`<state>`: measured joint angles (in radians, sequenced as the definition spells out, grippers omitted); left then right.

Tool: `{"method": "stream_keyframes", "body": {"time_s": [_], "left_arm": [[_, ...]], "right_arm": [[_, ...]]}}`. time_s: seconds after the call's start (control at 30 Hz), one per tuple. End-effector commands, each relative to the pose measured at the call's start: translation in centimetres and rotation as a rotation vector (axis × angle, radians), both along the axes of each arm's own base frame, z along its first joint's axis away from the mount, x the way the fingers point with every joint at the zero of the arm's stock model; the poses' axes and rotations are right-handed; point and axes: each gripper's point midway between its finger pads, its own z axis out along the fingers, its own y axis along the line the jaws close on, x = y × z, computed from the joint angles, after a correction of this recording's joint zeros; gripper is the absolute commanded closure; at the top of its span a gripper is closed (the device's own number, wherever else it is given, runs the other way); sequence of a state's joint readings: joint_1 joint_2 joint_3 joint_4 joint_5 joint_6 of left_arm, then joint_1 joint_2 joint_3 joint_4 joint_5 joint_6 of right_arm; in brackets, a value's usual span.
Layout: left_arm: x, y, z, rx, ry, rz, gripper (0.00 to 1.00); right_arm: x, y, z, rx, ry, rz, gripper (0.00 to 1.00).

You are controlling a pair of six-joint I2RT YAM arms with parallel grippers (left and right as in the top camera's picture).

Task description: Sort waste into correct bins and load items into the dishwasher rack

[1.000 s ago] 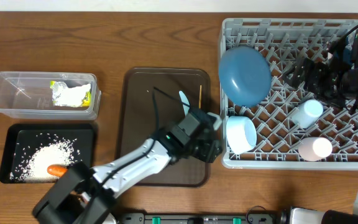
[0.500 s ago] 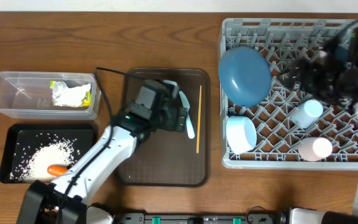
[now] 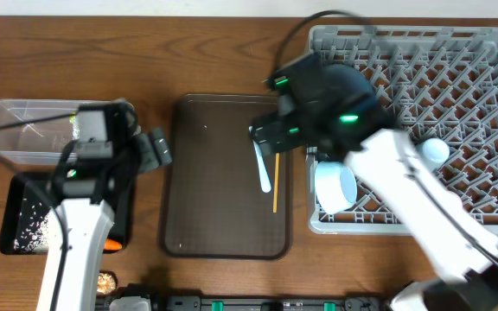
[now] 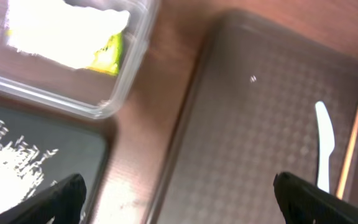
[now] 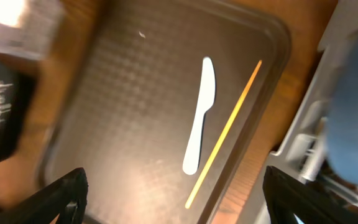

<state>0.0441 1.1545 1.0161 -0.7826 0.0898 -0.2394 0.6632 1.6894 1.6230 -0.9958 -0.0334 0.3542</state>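
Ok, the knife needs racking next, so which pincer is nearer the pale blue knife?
Right. The right pincer hovers open over the pale blue knife on the brown tray. The left pincer is off the tray's left edge, beside the clear tub.

A warm reddish-brown wooden tabletop (image 3: pixel 223 52) fills the whole view from above, its grain running lengthwise in long dark streaks. The light is soft and even, throwing only faint shadows. Along the near edge runs a black strip (image 3: pixel 258 304) with small green fittings
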Motion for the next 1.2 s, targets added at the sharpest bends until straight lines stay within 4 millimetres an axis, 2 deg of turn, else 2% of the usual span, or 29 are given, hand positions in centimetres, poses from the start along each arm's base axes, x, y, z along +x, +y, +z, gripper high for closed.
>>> {"method": "stream_keyframes", "body": {"time_s": [0.0,0.1,0.23,0.3,0.57,0.73,0.9,0.97,1.07,1.17], "left_arm": [[-0.9,0.8,0.9,0.005,-0.005,0.036,0.02],[-1.3,0.7,1.0,0.005,0.000,0.036,0.02],[-1.3,0.7,0.7,0.005,0.009,0.036,0.02],[-1.3,0.8,0.7,0.005,0.014,0.035,0.02],[-1.6,0.7,0.5,0.004,0.025,0.035,0.02],[-1.6,0.7,0.5,0.004,0.025,0.036,0.02],[-1.6,0.7,0.5,0.004,0.025,0.036,0.02],[-1.6,0.7,0.5,0.004,0.025,0.036,0.02],[-1.6,0.7,0.5,0.004,0.025,0.036,0.02],[-1.6,0.7,0.5,0.004,0.025,0.036,0.02]], "right_arm": [[2.2,-0.6,-4.5,-0.134,0.000,-0.191,0.23],[2.8,1.1,-8.8,-0.142,0.072,-0.164,0.31],[2.9,2.6,-13.0,-0.137,0.153,-0.137,0.46],[2.9,2.9,-14.5,-0.146,0.174,-0.133,0.51],[1.3,2.8,-19.7,-0.188,0.316,-0.167,0.55],[0.5,2.9,-21.2,-0.192,0.367,-0.174,0.62],[0.2,2.9,-21.9,-0.197,0.390,-0.188,0.80],[0.3,2.8,-22.0,-0.206,0.380,-0.192,0.91],[0.9,2.3,-21.9,-0.229,0.348,-0.203,0.96],[1.2,2.3,-21.5,-0.232,0.329,-0.195,0.96]]}}
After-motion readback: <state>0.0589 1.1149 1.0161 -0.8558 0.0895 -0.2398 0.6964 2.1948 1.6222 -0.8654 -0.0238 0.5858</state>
